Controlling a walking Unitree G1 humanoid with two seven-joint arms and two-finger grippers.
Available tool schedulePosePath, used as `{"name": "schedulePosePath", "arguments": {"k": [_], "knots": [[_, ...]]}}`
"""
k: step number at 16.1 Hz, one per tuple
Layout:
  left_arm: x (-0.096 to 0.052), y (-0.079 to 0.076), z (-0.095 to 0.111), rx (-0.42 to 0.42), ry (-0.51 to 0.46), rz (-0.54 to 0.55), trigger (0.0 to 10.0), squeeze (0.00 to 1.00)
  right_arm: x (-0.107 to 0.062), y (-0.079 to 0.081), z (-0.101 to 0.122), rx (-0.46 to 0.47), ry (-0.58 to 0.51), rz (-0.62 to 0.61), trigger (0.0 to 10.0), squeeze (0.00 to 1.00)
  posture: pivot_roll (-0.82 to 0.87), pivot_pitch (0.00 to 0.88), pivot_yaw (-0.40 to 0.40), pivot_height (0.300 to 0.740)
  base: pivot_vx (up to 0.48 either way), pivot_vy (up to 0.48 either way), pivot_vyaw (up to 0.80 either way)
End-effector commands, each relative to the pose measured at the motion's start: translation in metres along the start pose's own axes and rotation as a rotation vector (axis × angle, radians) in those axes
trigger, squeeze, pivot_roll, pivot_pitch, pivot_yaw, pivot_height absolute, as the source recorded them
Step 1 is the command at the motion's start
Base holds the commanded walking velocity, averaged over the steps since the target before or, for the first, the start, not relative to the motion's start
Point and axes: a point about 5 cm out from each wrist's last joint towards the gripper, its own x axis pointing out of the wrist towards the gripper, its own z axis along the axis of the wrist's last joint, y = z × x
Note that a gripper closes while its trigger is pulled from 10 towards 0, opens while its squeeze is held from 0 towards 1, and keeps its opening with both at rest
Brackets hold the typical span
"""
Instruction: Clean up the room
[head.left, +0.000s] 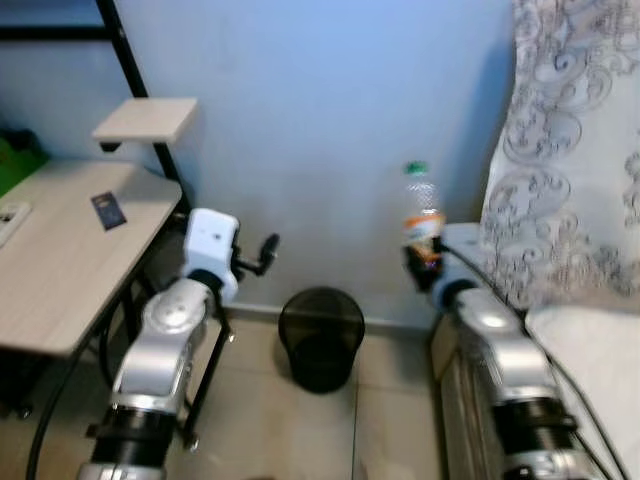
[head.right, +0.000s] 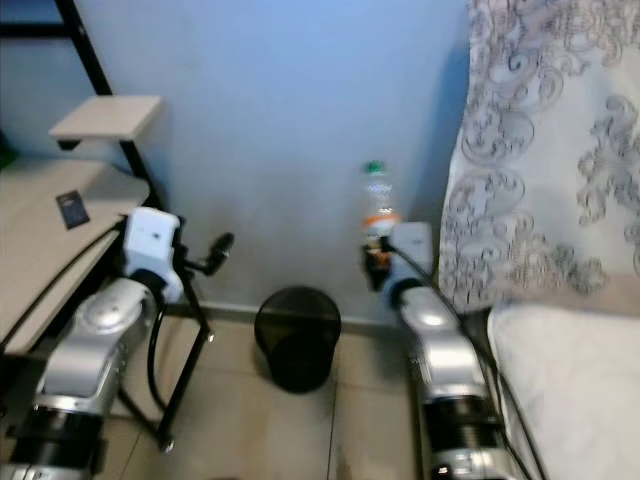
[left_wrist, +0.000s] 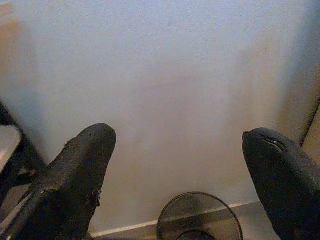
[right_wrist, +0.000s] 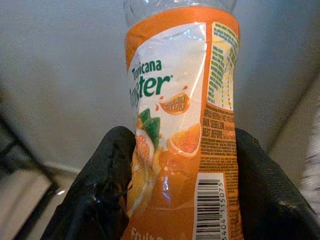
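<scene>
Right arm raised at centre right of the head views, forearm angled up toward the pale blue wall (head.left: 330, 120). Right hand (head.left: 424, 268) is clamped on the lower body of a clear plastic bottle with an orange label and green cap (head.left: 421, 215), held upright in front of the wall, above and to the right of the black mesh wastebasket (head.left: 321, 335) standing on the tiled floor (head.left: 390, 420).

Left arm raised at lower left, its white wrist housing beside the edge of the light wood counter (head.left: 60, 270). Left hand (head.left: 262, 252) points toward the wall, fingers spread apart and holding nothing.

The right wrist view shows the two black fingers (right_wrist: 95, 195) pressed against either side of the bottle's label, with its fruit artwork and barcode legible. The left wrist view shows the wide gap between that hand's fingers (left_wrist: 75, 175), with the wastebasket's rim low between them.

A grey-patterned curtain (head.left: 570, 140) hangs at the right of frame.
</scene>
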Motion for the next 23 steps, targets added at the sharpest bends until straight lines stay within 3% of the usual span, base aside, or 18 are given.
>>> {"name": "schedulePosePath", "arguments": {"k": [1,7,9,11,13,18,20,23], "knots": [[-0.002,0.011,0.004,0.014,-0.006,0.03,10.0,0.0,0.002,0.013,0.004,0.007,-0.011,0.038,10.0,0.0,0.1,0.0,0.044,0.74,0.368,0.0,0.0],[-0.002,0.009,0.004,0.021,-0.003,0.02,10.0,0.0,0.001,0.013,0.003,-0.024,0.0,0.074,10.0,0.0,0.1,0.0,0.043,0.74,0.368,0.0,0.0],[-0.003,0.008,0.003,0.029,0.001,0.003,10.0,0.0,-0.001,0.013,0.003,-0.105,0.009,0.15,10.0,0.0,0.1,0.0,0.043,0.74,0.375,0.0,0.0],[-0.004,0.005,-0.001,0.038,0.023,-0.029,10.0,0.0,-0.006,0.01,-0.006,-0.269,0.059,0.31,10.0,0.0,0.09,0.0,0.055,0.74,0.369,0.0,0.0],[-0.005,0.003,-0.002,0.051,0.036,-0.049,10.0,0.0,-0.005,0.01,-0.012,-0.374,0.083,0.385,10.0,0.0,0.09,0.0,0.055,0.74,0.368,0.0,0.0],[-0.012,0.001,-0.008,0.111,0.08,-0.119,10.0,0.0,0.002,0.012,-0.027,-0.524,0.159,0.535,10.0,0.0,0.11,0.0,0.034,0.74,0.366,0.0,0.0],[-0.019,-0.004,-0.016,0.167,0.136,-0.223,10.0,0.0,0.011,0.019,-0.041,-0.586,0.223,0.593,10.0,0.0,0.14,0.0,0.011,0.74,0.358,0.0,0.0],[-0.024,-0.005,-0.022,0.229,0.176,-0.282,10.0,0.0,0.012,0.025,-0.053,-0.655,0.268,0.63,10.0,0.0,0.15,0.0,0.002,0.74,0.349,0.0,0.0]]}}
